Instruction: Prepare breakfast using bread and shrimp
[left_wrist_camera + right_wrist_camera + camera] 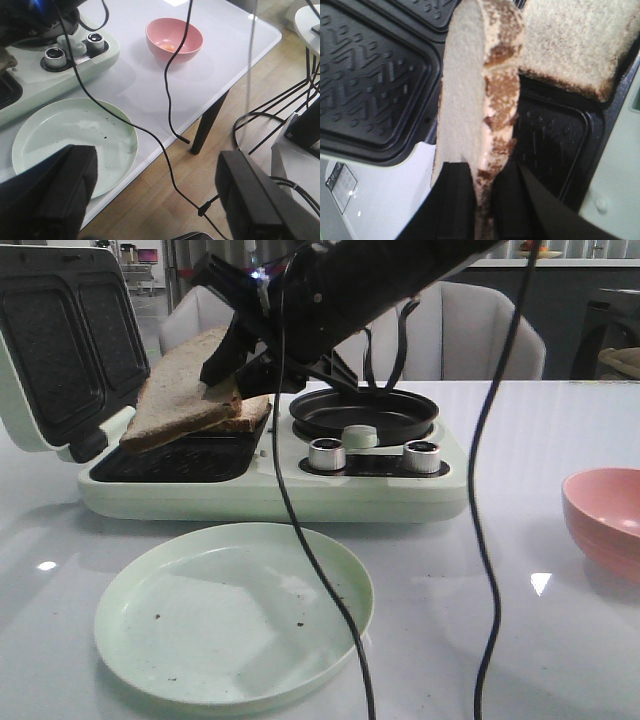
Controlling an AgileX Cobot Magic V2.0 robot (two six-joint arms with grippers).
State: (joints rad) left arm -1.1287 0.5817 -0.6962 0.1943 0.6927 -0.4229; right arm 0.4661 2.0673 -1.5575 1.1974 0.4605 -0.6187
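Bread: 2 slices; R gripper clamps 1, L gripper spread, empty.

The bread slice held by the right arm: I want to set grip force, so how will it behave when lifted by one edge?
The bread slice probably stays fairly stiff: it juts from the right gripper without drooping. It looks light, soft and compressible, so hard squeezing by the fingers may dent or tear the crust.

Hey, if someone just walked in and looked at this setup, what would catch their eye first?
Probably the right end effector pinching a tilted bread slice over the open sandwich maker, with a second slice lying beneath. Next, the empty pale green plate in front and the pink bowl at far right.
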